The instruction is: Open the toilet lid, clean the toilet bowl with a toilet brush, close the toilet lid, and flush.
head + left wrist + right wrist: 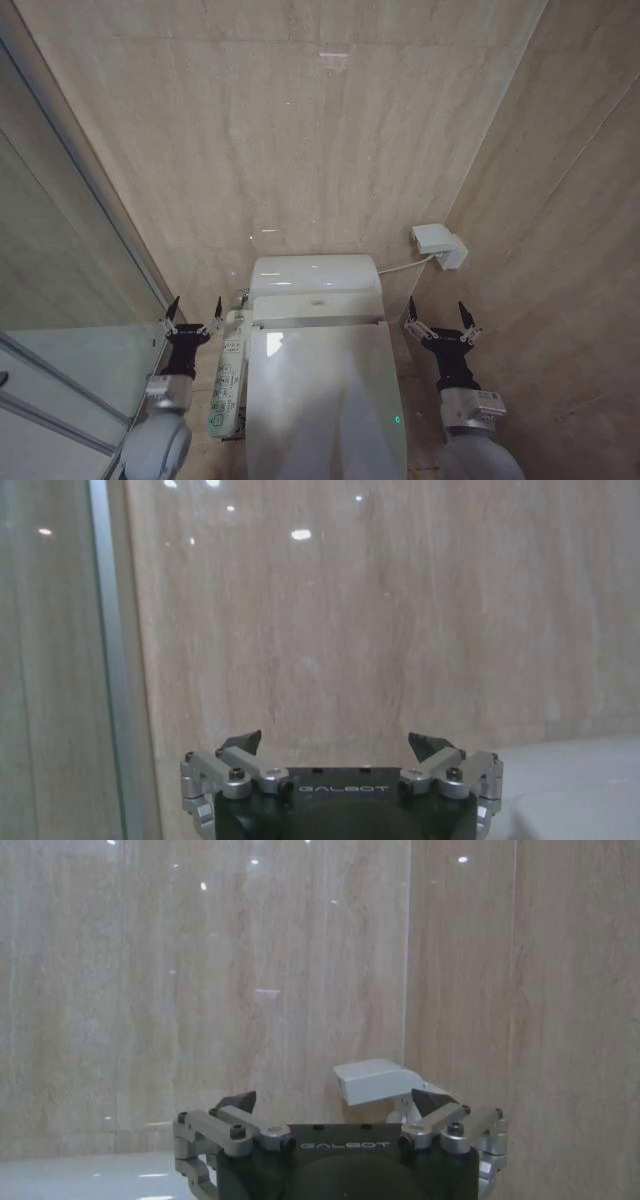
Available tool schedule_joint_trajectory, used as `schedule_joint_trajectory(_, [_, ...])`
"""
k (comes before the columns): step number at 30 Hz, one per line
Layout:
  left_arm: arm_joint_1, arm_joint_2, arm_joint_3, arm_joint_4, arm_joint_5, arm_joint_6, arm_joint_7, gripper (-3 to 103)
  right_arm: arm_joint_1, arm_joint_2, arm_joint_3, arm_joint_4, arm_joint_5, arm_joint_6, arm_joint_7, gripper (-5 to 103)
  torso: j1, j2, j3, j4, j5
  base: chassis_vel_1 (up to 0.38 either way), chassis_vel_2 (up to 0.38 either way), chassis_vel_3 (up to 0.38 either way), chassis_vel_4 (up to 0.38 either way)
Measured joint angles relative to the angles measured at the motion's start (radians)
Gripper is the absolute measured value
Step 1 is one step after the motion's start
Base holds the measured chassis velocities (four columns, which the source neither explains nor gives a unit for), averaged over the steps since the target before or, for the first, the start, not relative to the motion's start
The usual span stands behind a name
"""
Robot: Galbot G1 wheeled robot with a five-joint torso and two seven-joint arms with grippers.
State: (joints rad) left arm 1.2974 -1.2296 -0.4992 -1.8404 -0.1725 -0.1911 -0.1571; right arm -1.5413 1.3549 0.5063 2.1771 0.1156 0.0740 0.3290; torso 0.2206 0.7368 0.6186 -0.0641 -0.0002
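Observation:
The toilet lid [322, 400] is a glossy white oval lying down flat over the toilet at the lower middle of the head view, so the toilet bowl is hidden under it. My left gripper [194, 308] hovers open to the left of the lid, beside the button panel, with nothing between its fingers. On the lid's right side my right gripper [440, 312] is held open and empty too. In the left wrist view my left gripper [338, 742] faces the beige wall, with a white toilet edge [580, 780] beside it. My right gripper [335, 1102] points at the wall. The toilet brush is out of view.
A long white button panel [229, 380] runs along the toilet's left side. The white tank cover [316, 290] sits behind the lid. A white wall box [439, 244] with a cable hangs at the right, also in the right wrist view [375, 1080]. A glass shower partition [60, 260] stands left.

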Motion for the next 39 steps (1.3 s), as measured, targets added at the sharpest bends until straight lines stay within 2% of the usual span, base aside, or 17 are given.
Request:
schedule_joint_trajectory(6, [-0.099,0.070,0.013,0.136,-0.047,-0.027,0.025,98,0.000,0.000,0.000,0.000,0.000,0.000,0.000,100,0.000,0.000,0.000,0.0004,0.0000,0.000,0.000,0.000,0.000])
schedule_joint_trajectory(10, [-0.193,0.123,0.035,0.225,-0.108,-0.032,0.054,98,0.000,0.000,0.000,0.000,0.000,0.000,0.000,100,0.000,0.000,0.000,0.0002,-0.0001,0.000,0.000,0.000,0.000])
schedule_joint_trajectory(12, [-0.220,0.134,0.039,0.243,-0.125,-0.032,0.062,95,0.000,0.000,0.000,0.000,0.000,0.000,0.000,100,0.000,0.000,0.000,0.0001,-0.0001,0.000,0.000,0.000,0.000])
schedule_joint_trajectory(19, [-0.323,0.184,0.063,0.317,-0.215,-0.023,0.100,95,0.000,0.000,0.000,0.000,0.000,0.000,0.000,100,0.000,0.000,0.000,-0.0002,0.0001,0.000,0.000,0.000,0.000])
schedule_joint_trajectory(23, [-0.371,0.217,0.082,0.387,-0.277,-0.020,0.126,93,0.000,0.000,0.000,0.000,0.000,0.000,0.000,100,0.000,0.000,0.000,0.0005,0.0001,0.000,0.000,0.000,0.000])
schedule_joint_trajectory(29, [-0.414,0.226,0.112,0.470,-0.302,-0.039,0.166,94,0.000,0.000,0.000,0.000,0.000,0.000,0.000,100,0.000,0.000,0.000,0.0001,0.0001,0.000,0.000,0.000,0.000])
schedule_joint_trajectory(33, [-0.471,0.234,0.150,0.567,-0.301,-0.095,0.238,93,0.000,0.000,0.000,0.000,0.000,0.000,0.000,100,0.000,0.000,0.000,0.0003,0.0002,0.000,0.000,0.000,0.000])
schedule_joint_trajectory(39, [-0.513,0.231,0.180,0.639,-0.259,-0.148,0.292,93,0.000,0.000,0.000,0.000,0.000,0.000,0.000,100,0.000,0.000,0.000,0.0001,0.0003,0.000,0.000,0.000,0.000])
